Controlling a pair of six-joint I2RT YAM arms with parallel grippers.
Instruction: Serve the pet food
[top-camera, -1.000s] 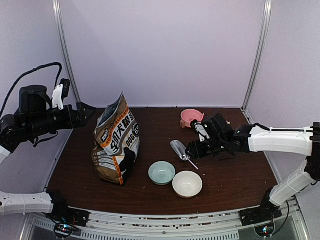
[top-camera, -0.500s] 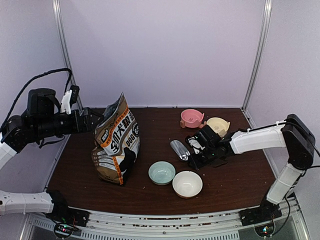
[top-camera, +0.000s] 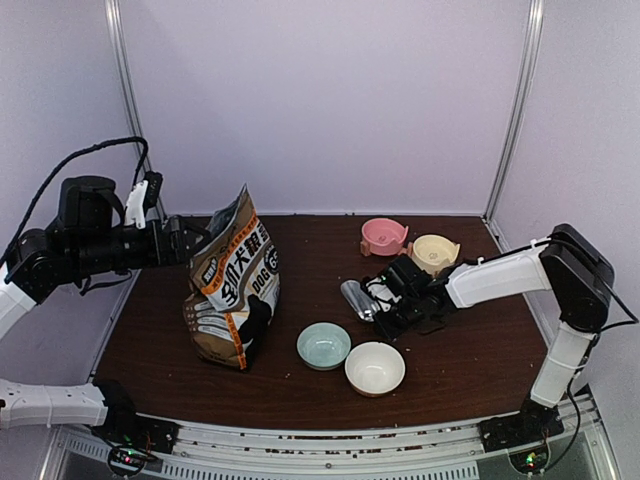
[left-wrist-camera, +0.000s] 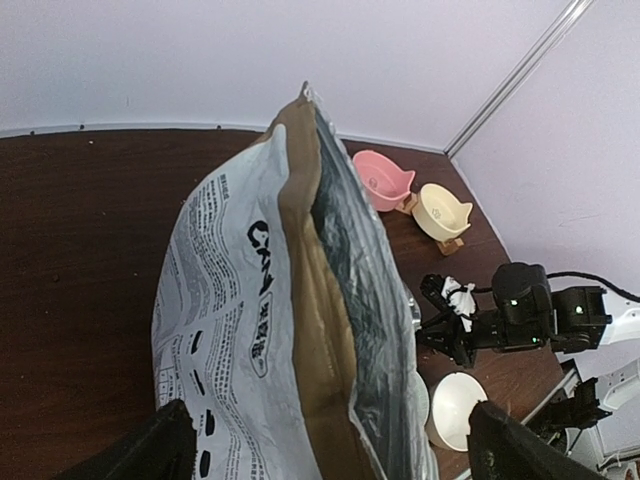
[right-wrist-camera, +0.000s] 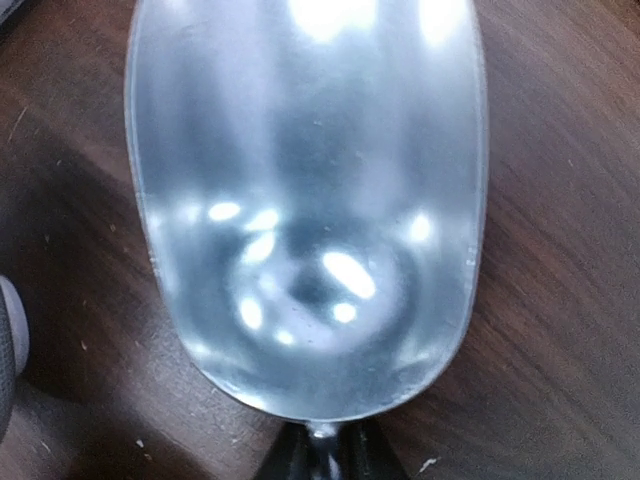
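From above, the serving is judged barely begun. No pet food is in sight. It is presumably inside the standing paper dog-food bag (top-camera: 232, 290), and all four bowls look bare: the teal bowl (top-camera: 324, 346), the white bowl (top-camera: 375, 368), the pink bowl (top-camera: 384, 235) and the cream bowl (top-camera: 436, 250). The left pincer (top-camera: 190, 240) hangs at the bag's top edge. The right pincer (top-camera: 388, 312) sits low at the handle of the metal scoop (top-camera: 354, 297), which lies on the worktop (top-camera: 470, 360) near the teal bowl. Scooping, carrying and tipping are all left to do. There is open room in front of the bag. The two far bowls stand just behind the right arm.

From the left wrist, the fingers (left-wrist-camera: 160, 450) stand wide apart on either side of the bag's gaping mouth and hold nothing. The foil lining is dark and no kibble shows inside. The mouth is narrow, so a scoop would probably have little clearance.

From the right wrist, the scoop's hollow fills the view and is empty and shiny. Its handle runs off the bottom edge. The jaws are nearly shut around it. The scoop's rim lies close to the wood.
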